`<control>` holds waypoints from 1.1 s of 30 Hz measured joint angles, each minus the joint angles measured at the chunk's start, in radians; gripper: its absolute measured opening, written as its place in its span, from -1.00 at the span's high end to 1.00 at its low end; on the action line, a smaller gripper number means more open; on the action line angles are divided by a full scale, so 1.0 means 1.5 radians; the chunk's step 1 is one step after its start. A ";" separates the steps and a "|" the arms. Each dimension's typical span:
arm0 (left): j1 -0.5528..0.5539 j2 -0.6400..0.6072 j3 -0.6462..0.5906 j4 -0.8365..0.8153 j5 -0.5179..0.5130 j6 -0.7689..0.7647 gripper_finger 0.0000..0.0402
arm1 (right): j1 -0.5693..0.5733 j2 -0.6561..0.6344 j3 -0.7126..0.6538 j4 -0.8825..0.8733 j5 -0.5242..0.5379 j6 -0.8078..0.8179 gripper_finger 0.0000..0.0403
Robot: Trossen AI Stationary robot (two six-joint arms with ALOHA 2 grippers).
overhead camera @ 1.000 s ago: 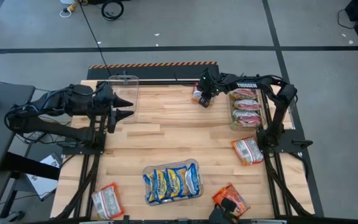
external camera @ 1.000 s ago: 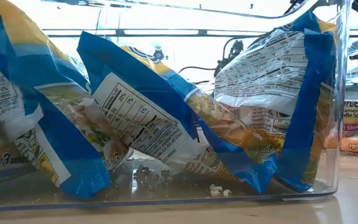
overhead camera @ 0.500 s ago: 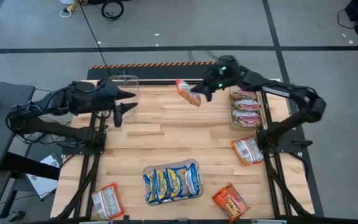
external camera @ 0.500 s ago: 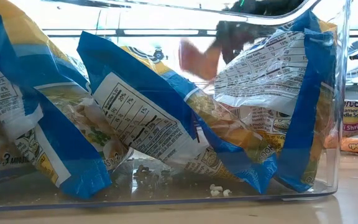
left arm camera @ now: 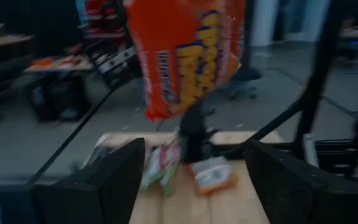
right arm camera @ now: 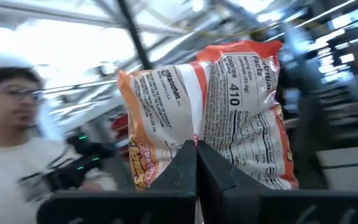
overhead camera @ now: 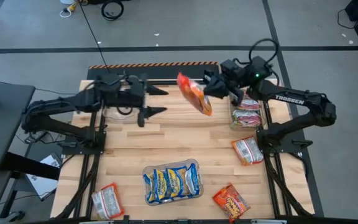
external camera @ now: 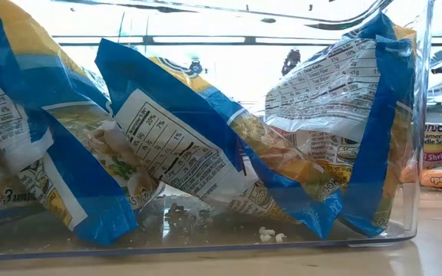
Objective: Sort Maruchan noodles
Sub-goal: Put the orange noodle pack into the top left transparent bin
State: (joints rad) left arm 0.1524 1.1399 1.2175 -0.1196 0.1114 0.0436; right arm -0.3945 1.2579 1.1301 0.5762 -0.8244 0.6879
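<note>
**A:** What's around, anything in the way?

**Me:** From above: my right tool (overhead camera: 209,89) is up over the table's (overhead camera: 166,137) far edge, clamped on an orange packet (overhead camera: 194,93). Left tool (overhead camera: 156,101) faces it from near, fingers wide apart, nothing in them. Clear gap btwn the two. Bin w/ blue packets (overhead camera: 171,182) sits near front, centre. A bin of pink packets (overhead camera: 247,107) is just under the right arm, at the right edge. Loose ones: an orange-and-white packet (overhead camera: 248,150) right side, a 2nd orange packet (overhead camera: 230,201) front right, a front-left packet (overhead camera: 107,200).

**A:** The held one, how's it look?

**Me:** Orange-red, crinkly, hanging tilted. Right wrist cam shows its back: nutrition panel, seam pinched btwn my fingers (right arm camera: 219,180). Left wrist cam sees the yellow-lettered front (left arm camera: 185,56).

**A:** Anything you can't make out?

**Me:** Low cam is blocked by the blue packets (external camera: 183,161) pressed against the bin wall; crumbs on its floor. A person (right arm camera: 23,143) shows blurred behind the packet.
</note>
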 joint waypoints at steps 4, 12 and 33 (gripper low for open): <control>0.005 0.064 0.000 0.126 0.097 0.008 -0.44 | 0.049 0.000 0.000 0.021 -0.025 0.014 0.99; 0.004 0.189 0.000 0.394 0.247 -0.091 -0.45 | 0.109 0.000 0.000 0.022 -0.030 -0.008 0.99; 0.016 0.224 0.020 0.481 0.347 -0.247 0.39 | 0.064 -0.009 0.000 -0.035 0.069 -0.006 0.55</control>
State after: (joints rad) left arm 0.1766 1.4765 1.2478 0.6022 0.6322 -0.3265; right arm -0.2979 1.2447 1.1297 0.5243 -0.7209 0.6782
